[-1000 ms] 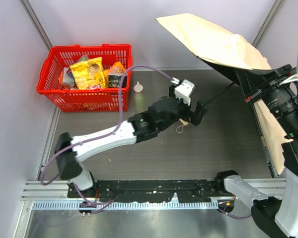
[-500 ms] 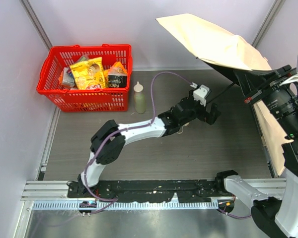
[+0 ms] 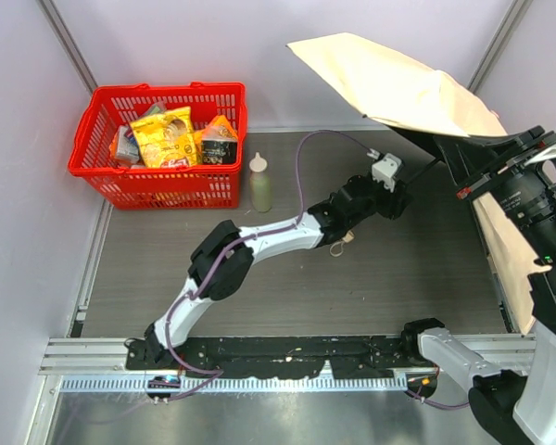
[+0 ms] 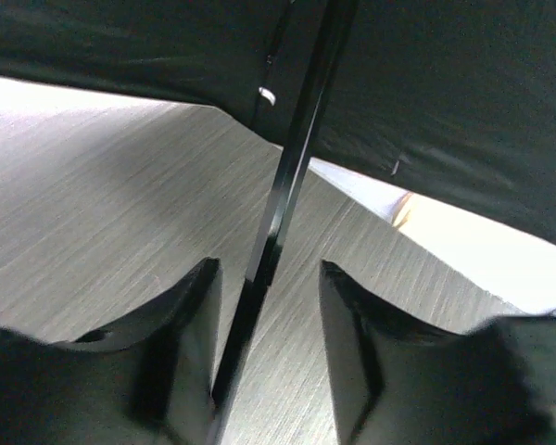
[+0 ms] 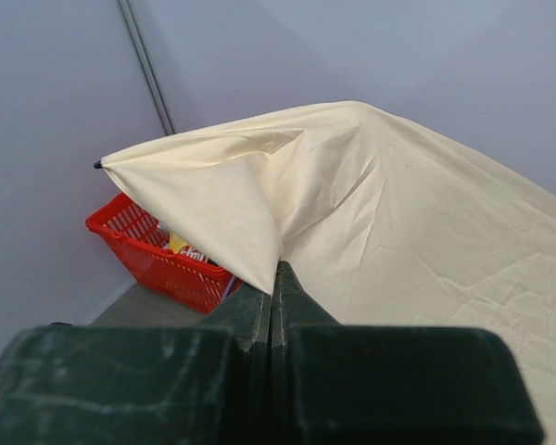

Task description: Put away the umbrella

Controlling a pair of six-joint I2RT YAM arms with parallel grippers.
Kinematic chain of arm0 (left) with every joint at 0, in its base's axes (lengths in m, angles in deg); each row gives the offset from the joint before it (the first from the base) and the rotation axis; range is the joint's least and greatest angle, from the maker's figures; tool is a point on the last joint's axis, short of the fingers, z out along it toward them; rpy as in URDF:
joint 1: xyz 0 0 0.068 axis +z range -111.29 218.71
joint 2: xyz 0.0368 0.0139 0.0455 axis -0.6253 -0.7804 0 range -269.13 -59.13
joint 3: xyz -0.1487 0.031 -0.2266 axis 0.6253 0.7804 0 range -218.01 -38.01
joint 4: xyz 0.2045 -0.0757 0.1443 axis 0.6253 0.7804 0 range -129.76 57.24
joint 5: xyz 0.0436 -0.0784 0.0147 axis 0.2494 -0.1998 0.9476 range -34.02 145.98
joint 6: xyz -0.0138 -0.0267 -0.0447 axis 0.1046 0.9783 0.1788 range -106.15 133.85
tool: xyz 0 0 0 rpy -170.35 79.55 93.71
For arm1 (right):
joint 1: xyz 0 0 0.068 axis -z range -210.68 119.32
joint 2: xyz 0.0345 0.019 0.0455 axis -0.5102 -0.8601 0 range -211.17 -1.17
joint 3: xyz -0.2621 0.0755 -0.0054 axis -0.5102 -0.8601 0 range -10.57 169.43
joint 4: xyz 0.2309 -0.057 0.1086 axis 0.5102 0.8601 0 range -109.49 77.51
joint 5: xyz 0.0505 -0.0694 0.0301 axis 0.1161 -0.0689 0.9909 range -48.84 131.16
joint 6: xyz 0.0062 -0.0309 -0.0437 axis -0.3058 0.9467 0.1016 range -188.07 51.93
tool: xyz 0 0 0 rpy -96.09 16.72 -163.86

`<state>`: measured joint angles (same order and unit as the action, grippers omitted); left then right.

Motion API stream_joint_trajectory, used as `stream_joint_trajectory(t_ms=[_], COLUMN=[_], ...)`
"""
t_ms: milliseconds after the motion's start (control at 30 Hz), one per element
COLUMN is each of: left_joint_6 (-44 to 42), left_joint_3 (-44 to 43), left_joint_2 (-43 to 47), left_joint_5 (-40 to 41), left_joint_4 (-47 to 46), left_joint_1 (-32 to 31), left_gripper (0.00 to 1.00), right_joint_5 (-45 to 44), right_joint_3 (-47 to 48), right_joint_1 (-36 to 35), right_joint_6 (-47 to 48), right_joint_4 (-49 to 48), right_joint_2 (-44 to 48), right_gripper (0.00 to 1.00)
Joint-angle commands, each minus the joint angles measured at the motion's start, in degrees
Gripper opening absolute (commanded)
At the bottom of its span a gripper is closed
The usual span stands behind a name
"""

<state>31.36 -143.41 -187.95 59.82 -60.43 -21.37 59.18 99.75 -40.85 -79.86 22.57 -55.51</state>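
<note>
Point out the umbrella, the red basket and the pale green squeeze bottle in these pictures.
umbrella (image 4: 292,158): left wrist view, on its black shaft.
red basket (image 3: 157,189): top external view, on its near wall.
squeeze bottle (image 3: 260,191): top external view, on its green body.

Shaft: the thin black shaft (image 4: 292,176) of the umbrella (image 4: 445,93) runs from the bottom edge up, leaning slightly right.
Canopy: its dark underside (image 4: 120,42) spreads on both sides of the shaft's upper end.
Left hand (image 4: 269,271): its dark fingers (image 4: 181,343) stand apart, one on each side of the shaft. The left one is just beside the shaft, the right one clear of it.
Worktop (image 4: 102,185): grey, wood-grained, on both sides of the shaft.
Pale patch (image 4: 473,260): right of the shaft, too bright to identify.
</note>
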Motion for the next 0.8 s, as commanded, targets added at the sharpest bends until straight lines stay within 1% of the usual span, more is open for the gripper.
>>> stream_joint_trajectory(t_ms=[0,67,133,167,200,233,267,300,400,467,600,633,667,767], left_joint_6=[-2.75,-5.11,-8.62,-10.21,-10.92,-11.01,-11.28,-11.37,-11.45,-10.67,-8.73,-8.56,-8.21,-7.32], left_joint_3=[-6.55,-8.67,-7.98,-6.49,-5.26,-3.94,-2.80,-1.83,-1.73,-4.35,-8.23,-8.32,-7.89,-6.83], left_joint_2=[-1.70,-1.09,0.84,2.06,3.29,4.61,6.02,7.16,10.59,12.00,15.25,16.48,17.53,21.05], left_joint_5=[-3.31,-3.48,-3.57,-3.57,-3.57,-3.57,-3.57,-3.31,0.28,3.88,7.67,7.85,8.03,9.08], left_joint_4=[1.57,3.70,3.01,1.87,0.38,-1.03,-2.52,-3.49,-3.42,-0.18,3.08,3.09,2.22,0.27], left_joint_1=[0.31,-0.04,-0.74,-1.01,-1.27,-1.45,-1.54,-1.71,-1.71,-1.63,-1.63,-1.63,-1.63,-1.71], left_gripper=[0.23,0.01,0.00,0.00,0.00,0.00,0.00,0.00,0.00,0.00,0.00,0.00,0.00,0.00], right_joint_5=[-0.25,-2.54,-5.27,-7.28,-7.91,-8.70,-8.79,-9.31,-8.70,-10.37,-16.60,-20.10,-21.26,-23.99], right_joint_3=[-0.02,-0.20,0.15,-0.11,-0.28,-0.98,-1.33,-1.86,-2.30,-2.83,-4.41,-4.85,-5.20,-10.38], right_joint_1=[-0.11,-0.11,-0.11,-0.11,-0.11,-0.02,-0.02,-0.02,-0.20,-0.02,-0.11,-0.11,-0.11,-0.11], right_joint_6=[-2.71,-3.06,-3.67,-4.98,-6.04,-6.48,-6.66,-6.93,-6.93,-7.71,-9.21,-9.30,-9.04,-8.69], right_joint_4=[-3.83,-2.69,-1.72,-1.46,-1.28,-1.46,-1.46,-1.55,-2.16,-4.26,-9.19,-9.71,-9.89,-12.61], right_joint_2=[1.17,1.79,2.31,2.93,3.80,4.33,5.38,5.83,8.98,11.88,17.42,18.13,19.70,23.84], right_gripper=[0.05,0.14,0.24,0.38,0.48,0.66,0.75,0.80,0.80,0.80,0.80,0.80,0.80,0.80])
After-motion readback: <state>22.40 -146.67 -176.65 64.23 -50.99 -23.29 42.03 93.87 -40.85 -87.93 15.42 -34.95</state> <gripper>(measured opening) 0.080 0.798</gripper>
